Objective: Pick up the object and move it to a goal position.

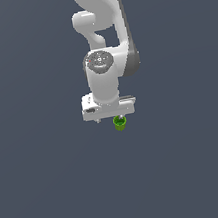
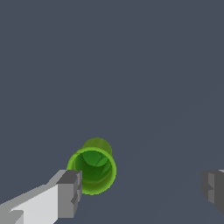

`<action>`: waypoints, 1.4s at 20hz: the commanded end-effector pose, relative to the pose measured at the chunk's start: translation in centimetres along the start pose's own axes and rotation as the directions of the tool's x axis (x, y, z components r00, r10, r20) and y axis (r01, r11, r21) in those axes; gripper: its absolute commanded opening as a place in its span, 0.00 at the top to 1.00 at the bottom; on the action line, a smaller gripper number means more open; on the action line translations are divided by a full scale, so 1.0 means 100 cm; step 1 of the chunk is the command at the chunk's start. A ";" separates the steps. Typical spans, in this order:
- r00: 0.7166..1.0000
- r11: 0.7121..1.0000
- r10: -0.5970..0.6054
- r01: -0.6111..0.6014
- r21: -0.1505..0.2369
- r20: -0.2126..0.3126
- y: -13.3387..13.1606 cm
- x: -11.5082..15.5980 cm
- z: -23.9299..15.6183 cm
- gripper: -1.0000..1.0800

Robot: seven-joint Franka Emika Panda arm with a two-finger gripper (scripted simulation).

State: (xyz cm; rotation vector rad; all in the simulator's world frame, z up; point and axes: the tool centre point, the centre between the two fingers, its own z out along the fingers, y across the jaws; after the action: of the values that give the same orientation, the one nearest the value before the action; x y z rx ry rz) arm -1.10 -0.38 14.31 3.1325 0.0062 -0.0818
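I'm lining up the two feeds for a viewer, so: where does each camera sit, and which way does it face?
Exterior view: off the arm, facing the white arm, whose hand hangs just above the green cup.
Wrist view: on the wrist, looking down past the hand; two fingers show, spread wide, one partly over the cup, whose hollow top faces the camera.
Shared: the cup, the hand, the plain grey ground.

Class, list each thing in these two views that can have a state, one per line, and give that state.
Gripper: open, fingers wide apart, nothing clamped.
Green cup: upright, hollow top facing up, not gripped; it sits partly under one fingertip and far from the other. Contact cannot be told.
Robot arm: reaching down over the cup.
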 end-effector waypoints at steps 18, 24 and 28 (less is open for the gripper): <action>0.999 0.999 0.043 -0.044 0.031 0.026 0.003 -0.009 0.011 0.04; 0.995 0.994 0.102 -0.103 0.030 0.023 -0.001 -0.010 0.015 0.04; 0.986 0.986 0.165 -0.165 0.028 0.020 -0.005 -0.012 0.018 0.04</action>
State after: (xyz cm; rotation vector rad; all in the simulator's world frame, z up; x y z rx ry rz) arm -2.28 -0.10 12.72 3.1503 -0.2183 -0.1122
